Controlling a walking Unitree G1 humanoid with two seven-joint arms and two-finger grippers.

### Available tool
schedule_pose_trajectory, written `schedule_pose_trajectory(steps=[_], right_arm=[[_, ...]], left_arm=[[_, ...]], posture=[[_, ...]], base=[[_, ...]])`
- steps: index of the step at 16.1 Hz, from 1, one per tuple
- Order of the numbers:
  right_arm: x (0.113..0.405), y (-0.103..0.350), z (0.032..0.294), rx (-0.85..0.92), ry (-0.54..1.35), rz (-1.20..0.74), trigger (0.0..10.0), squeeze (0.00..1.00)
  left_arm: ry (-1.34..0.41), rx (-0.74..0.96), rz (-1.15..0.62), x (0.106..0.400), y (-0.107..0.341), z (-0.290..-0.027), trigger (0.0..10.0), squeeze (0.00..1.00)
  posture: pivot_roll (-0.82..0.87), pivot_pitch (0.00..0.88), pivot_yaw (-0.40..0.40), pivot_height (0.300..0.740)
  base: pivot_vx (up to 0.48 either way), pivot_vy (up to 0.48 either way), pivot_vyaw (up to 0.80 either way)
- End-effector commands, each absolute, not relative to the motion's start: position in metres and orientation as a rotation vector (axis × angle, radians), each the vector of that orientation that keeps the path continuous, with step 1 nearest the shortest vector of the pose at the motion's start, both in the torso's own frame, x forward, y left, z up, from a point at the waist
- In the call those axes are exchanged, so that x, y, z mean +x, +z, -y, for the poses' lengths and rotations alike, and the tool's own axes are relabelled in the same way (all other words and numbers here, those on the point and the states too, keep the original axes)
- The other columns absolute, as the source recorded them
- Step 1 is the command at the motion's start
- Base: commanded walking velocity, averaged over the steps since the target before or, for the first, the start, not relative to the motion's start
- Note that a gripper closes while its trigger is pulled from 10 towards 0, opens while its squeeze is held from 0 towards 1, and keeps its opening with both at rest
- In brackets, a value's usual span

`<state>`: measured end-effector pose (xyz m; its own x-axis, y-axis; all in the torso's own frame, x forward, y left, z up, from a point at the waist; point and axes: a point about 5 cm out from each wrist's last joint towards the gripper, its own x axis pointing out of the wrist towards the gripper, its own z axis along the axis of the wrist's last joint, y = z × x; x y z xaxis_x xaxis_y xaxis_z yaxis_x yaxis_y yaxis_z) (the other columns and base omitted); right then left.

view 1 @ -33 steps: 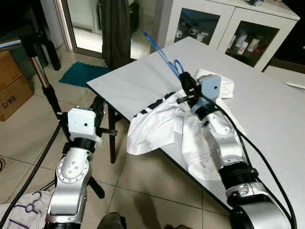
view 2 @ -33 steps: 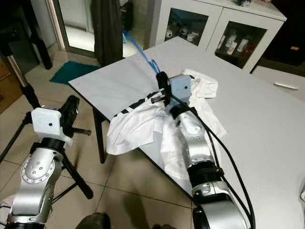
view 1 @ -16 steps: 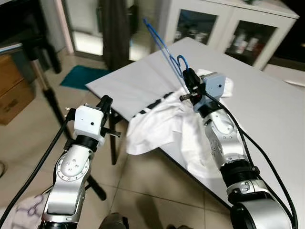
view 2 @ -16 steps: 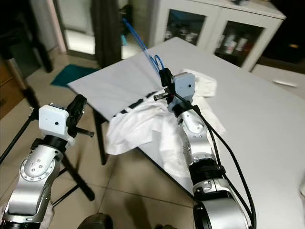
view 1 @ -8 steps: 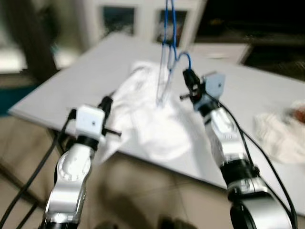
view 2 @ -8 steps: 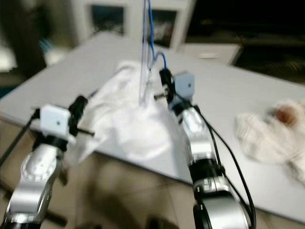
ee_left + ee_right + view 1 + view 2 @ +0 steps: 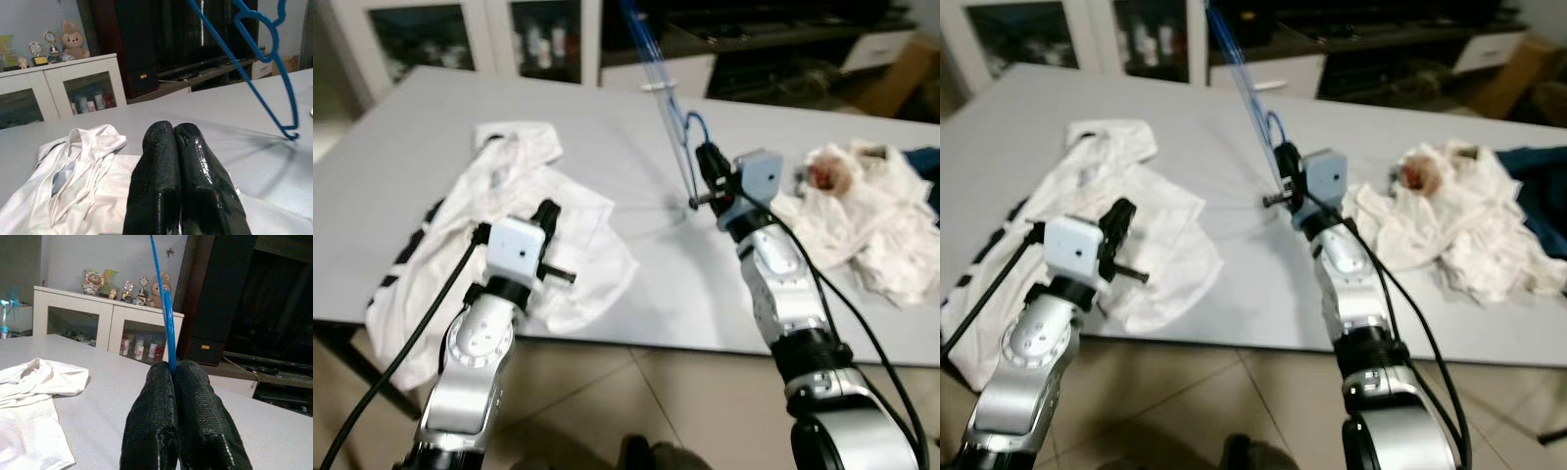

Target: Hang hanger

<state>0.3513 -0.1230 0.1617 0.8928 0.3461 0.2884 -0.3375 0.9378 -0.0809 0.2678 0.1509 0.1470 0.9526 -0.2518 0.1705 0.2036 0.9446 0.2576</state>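
Head and wrist views over a grey table (image 7: pixel 636 284). The right gripper (image 7: pixel 708 168) is raised above the middle of the table, its two black fingers (image 7: pixel 166 411) pressed together and clamped on a blue hanger (image 7: pixel 658 88). In the right wrist view the hanger's thin blue bar rises straight out from between the fingertips. In the eye views the hanger slants up and away from the gripper toward the top edge of the picture, its hook curving just above the gripper; a lower corner of its frame sits near the tabletop beside the gripper, though contact with the surface cannot be judged. The left wrist view shows the same hanger across the table from the left arm, its lower corner close above the surface. The left gripper (image 7: pixel 546 217) is held over the near left part of the table, above a white garment (image 7: pixel 514 211), its fingers (image 7: pixel 168 166) closed against each other with nothing between them. The white garment lies spread on the left half of the table, one end with dark stripes draping over the near edge. A crumpled pile of white cloth (image 7: pixel 862 211) lies on the right side of the table, next to a dark blue fabric (image 7: pixel 1538 171) at the far right. A white cabinet (image 7: pixel 58 85) with glass doors stands beyond the table
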Motion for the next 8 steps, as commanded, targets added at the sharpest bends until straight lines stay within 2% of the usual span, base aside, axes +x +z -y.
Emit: schedule_pose_trajectory(steps=[1,5,6,8], right_arm=[[0.351,0.162,0.121,-0.035,0.365,0.305,10.0,0.00],[0.349,0.159,0.112,-0.018,0.450,0.273,10.0,0.00],[0.344,0.162,0.109,-0.058,0.534,0.291,10.0,0.00],[0.340,0.167,0.115,-0.083,0.559,0.316,10.0,0.00]], left_arm=[[-0.233,0.243,0.197,0.269,0.145,-0.152,10.0,0.00],[-0.233,0.261,0.203,0.269,0.147,-0.153,10.0,0.00],[-0.250,0.355,0.229,0.269,0.151,-0.158,10.0,0.00],[-0.258,0.425,0.271,0.270,0.161,-0.169,10.0,0.00]], posture=[[0.16,0.000,-0.062,0.740],[0.15,0.000,-0.059,0.740],[0.15,0.000,-0.056,0.740],[0.15,0.000,-0.051,0.740]], base=[[0.000,0.000,0.00],[0.000,0.000,0.00],[0.000,0.000,0.00],[0.000,0.000,0.00]])
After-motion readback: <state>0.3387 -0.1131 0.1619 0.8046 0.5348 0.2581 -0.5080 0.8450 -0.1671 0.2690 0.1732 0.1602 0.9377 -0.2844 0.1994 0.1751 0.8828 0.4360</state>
